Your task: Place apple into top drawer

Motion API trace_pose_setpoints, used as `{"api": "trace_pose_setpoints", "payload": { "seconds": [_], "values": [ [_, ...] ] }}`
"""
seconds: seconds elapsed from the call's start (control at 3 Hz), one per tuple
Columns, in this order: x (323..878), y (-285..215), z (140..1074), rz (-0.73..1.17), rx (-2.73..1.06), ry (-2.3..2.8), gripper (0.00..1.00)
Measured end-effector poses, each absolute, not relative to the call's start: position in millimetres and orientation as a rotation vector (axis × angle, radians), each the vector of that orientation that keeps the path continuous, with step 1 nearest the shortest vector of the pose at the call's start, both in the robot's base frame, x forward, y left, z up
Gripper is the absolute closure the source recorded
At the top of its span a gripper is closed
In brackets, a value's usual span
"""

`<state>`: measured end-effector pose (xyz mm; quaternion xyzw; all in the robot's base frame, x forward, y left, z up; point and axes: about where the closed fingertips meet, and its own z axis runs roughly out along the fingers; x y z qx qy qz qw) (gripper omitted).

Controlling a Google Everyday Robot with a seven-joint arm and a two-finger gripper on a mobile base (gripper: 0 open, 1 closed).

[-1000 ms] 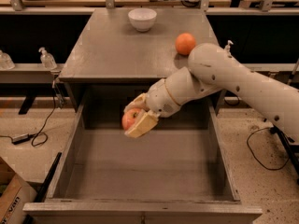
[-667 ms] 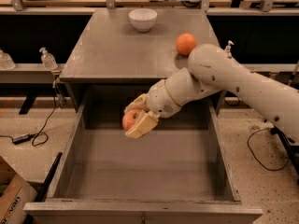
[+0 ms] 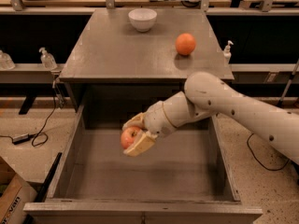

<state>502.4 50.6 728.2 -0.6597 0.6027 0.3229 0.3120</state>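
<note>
The apple is red-orange with a yellowish blush and sits between the two cream fingers of my gripper. The gripper is shut on it and holds it in the air over the left middle of the top drawer. The drawer is pulled wide open below the cabinet top; its grey floor is bare. My white arm reaches in from the right.
A smooth orange fruit and a white bowl stand on the cabinet top. Soap bottles stand on side shelves. A cardboard box and cables lie on the floor to the left.
The gripper with the apple has sunk slightly lower over the open drawer. Nothing else has moved.
</note>
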Motion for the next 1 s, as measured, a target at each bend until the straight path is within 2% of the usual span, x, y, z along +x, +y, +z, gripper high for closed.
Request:
{"api": "trace_pose_setpoints", "payload": {
  "seconds": [0.33, 0.67, 1.0],
  "values": [
    [491, 52, 686, 0.838, -1.737, 1.597, 1.00],
    [479, 50, 648, 0.841, -1.709, 1.633, 0.82],
    [470, 45, 622, 0.857, -1.666, 1.665, 0.58]
  ]
}}
